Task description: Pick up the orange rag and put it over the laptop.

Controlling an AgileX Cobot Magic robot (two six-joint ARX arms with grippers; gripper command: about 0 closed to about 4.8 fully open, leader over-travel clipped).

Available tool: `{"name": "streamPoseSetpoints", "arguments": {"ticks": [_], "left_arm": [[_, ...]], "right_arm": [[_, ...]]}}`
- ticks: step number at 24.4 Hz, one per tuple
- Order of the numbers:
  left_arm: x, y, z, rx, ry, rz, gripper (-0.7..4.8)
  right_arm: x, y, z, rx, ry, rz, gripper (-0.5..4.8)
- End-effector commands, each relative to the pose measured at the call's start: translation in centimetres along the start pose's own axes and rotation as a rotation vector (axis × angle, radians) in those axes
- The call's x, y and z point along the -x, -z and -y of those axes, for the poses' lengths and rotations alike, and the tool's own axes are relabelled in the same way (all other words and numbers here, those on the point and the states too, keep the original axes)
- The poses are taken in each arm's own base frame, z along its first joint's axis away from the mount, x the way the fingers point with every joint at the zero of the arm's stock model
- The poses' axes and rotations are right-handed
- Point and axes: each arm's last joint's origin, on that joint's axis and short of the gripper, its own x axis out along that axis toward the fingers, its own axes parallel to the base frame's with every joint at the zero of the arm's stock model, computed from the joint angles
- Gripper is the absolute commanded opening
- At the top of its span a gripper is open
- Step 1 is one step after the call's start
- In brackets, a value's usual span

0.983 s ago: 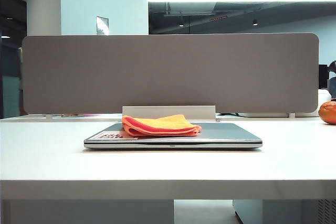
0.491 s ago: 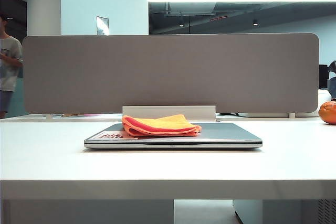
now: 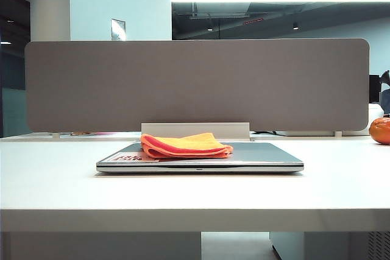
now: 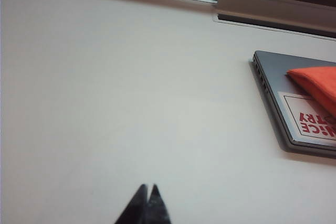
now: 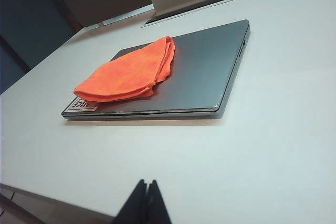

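Observation:
The orange rag [image 3: 186, 145] lies folded on the closed silver-grey laptop [image 3: 268, 156] in the middle of the white table, covering the lid's left-centre part. From the right wrist view the orange rag [image 5: 128, 72] rests on the laptop [image 5: 202, 77], with its white sticker peeking out at one corner. The left wrist view catches two laptop [image 4: 273, 85] corners, the red-print sticker [image 4: 312, 121] and a rag [image 4: 317, 82] edge. My left gripper [image 4: 148, 187] is shut and empty over bare table, away from the laptop. My right gripper [image 5: 146, 182] is shut and empty near the table's front edge. Neither gripper shows in the exterior view.
A grey divider panel [image 3: 195, 83] stands along the table's back edge, with a white cable tray [image 3: 195, 130] behind the laptop. A round glossy orange object [image 3: 381, 130] sits at the far right.
A person who stood behind the panel at the far left half a second ago is gone. Rag and laptop have not moved.

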Motion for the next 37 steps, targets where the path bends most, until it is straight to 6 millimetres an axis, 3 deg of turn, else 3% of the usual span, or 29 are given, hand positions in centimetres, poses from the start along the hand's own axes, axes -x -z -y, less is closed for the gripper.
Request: {"name": "streamPoseSetpoints", "arguments": {"ticks": [1, 9, 17, 29, 37], "left_arm": [[0.0, 0.2, 0.0, 0.0, 0.005, -0.011, -0.06], [0.0, 0.2, 0.0, 0.0, 0.005, -0.011, -0.05], [0.0, 0.2, 0.0, 0.0, 0.005, -0.011, -0.05], [0.0, 0.2, 0.0, 0.0, 0.005, -0.011, -0.05], [0.0, 0.2, 0.0, 0.0, 0.005, -0.011, -0.05]], "right_arm": [[0.0, 0.0, 0.0, 0.005, -0.003, 0.009, -0.05], [0.0, 0.0, 0.0, 0.019, 0.005, 0.011, -0.05], [0.2, -0.5, 1.1, 0.113, 0.411, 0.147, -0.05], [0.3, 0.0, 1.4, 0.258, 0.453, 0.057, -0.05], [0.3, 0.0, 1.5, 0.26, 0.461, 0.06, -0.05]]}}
